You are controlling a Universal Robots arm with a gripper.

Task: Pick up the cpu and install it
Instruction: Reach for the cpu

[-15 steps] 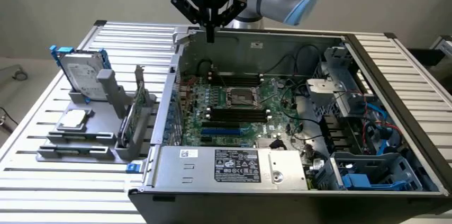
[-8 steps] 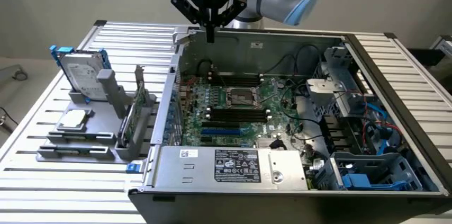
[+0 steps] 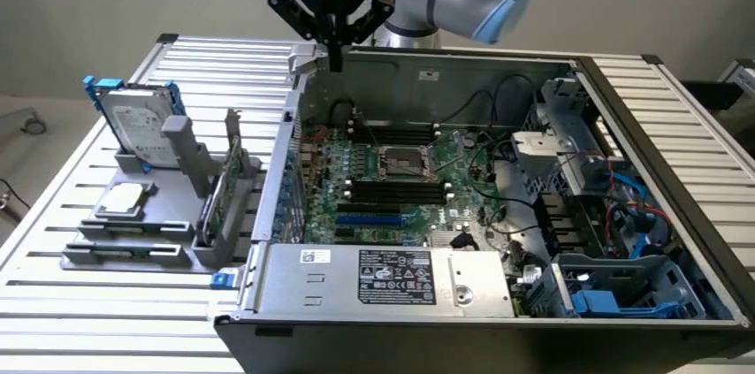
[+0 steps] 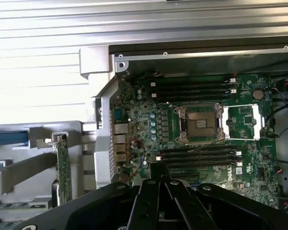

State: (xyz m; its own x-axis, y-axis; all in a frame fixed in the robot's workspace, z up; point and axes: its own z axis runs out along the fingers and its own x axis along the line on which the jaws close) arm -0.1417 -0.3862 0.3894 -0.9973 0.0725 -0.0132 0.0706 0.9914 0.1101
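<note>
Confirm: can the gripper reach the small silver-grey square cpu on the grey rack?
Probably yes: the cpu lies uncovered outside the open metal case; the shut gripper hangs above the case wall, nothing between.

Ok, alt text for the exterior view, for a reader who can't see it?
A robot arm's shut gripper hangs above the far corner of an open computer case, whose motherboard socket sits empty. At the exterior view's left, the cpu lies flat on a grey rack beside an upright hard drive.

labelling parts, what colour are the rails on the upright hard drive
Blue plastic rails on the silver rectangular hard drive, clearest in the exterior view.
</note>
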